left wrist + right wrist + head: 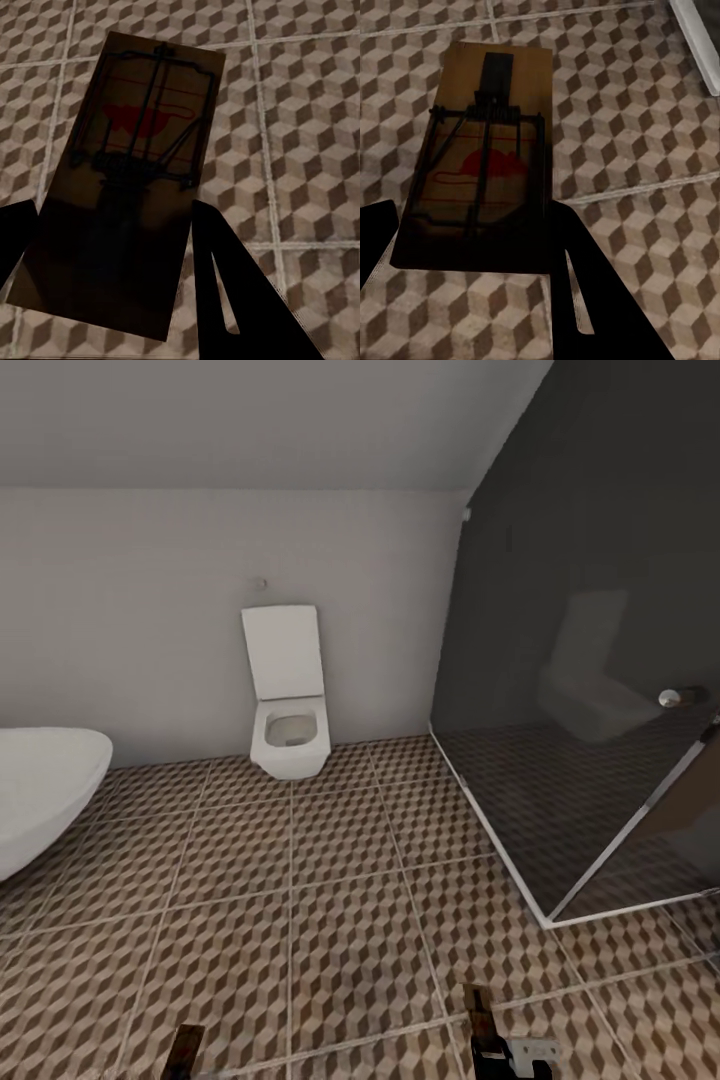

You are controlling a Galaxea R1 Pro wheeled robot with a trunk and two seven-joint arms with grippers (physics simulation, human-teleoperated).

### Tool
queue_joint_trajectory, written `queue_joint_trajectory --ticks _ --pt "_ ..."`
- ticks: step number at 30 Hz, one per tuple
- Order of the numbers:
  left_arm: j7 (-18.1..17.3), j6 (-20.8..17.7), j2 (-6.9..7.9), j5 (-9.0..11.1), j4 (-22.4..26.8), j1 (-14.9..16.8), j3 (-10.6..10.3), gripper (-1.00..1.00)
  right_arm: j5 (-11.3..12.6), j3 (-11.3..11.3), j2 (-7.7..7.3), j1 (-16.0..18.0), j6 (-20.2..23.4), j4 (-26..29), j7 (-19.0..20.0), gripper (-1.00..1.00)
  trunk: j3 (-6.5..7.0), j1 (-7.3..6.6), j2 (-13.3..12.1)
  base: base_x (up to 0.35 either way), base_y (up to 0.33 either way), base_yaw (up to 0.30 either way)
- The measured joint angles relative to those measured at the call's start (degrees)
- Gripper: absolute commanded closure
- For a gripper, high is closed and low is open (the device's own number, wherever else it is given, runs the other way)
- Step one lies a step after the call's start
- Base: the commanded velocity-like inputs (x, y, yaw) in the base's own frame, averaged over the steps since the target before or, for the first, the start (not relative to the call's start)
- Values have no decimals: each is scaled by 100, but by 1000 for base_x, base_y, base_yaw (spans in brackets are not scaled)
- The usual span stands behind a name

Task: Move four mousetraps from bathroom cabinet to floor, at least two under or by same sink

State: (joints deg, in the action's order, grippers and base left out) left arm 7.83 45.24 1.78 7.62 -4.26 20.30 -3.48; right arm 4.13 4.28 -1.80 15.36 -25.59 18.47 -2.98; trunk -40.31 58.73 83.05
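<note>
Right now each black two-fingered gripper, left (pixel 112 247) and right (pixel 472 247), clamps a flat brown wooden mousetrap (pixel 124 180) (pixel 484 161) with a red mark above the cube-patterned brown-and-beige tiled bathroom floor (pixel 340 920).

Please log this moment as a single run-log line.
left gripper: shut on brown wooden mousetrap | right gripper: shut on second mousetrap | both above cube-patterned tiled floor

The head camera looks forward and down over the bathroom floor (pixel 330 900). Each wrist camera looks close along its fingers onto that same tiling.
</note>
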Motion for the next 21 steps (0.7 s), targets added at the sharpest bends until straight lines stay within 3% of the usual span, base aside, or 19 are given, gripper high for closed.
queue_joint_trajectory --ticks 21 --pt "-3 0 0 0 0 -1 0 100 0 0 0 0 0 0 1 100 0 0 0 0 0 290"
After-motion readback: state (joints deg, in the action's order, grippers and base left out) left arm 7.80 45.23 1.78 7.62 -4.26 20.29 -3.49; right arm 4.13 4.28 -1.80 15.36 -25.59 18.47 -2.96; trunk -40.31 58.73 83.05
